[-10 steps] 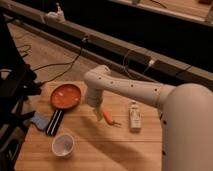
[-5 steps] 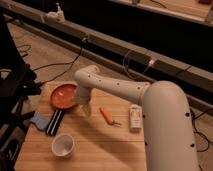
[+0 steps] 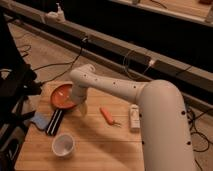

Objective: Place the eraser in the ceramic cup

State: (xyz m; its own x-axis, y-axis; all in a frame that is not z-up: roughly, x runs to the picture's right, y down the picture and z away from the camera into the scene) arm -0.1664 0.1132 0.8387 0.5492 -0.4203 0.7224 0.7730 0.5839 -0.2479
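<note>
Briefly | counted: one eraser (image 3: 54, 122), one ceramic cup (image 3: 63, 145), one orange plate (image 3: 61, 95), one blue block (image 3: 38, 120), one orange tool (image 3: 107, 115) | gripper (image 3: 81, 108) hung at the plate's right edge, grip state could not be told | eraser lay on the table (image 3: 100, 145), lower-left of the gripper, near, not touching.

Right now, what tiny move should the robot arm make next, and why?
Probably move the gripper down onto the eraser. It hangs by the orange plate, beside the eraser's far end, and the eraser lies on the table, not in the ceramic cup.
</note>
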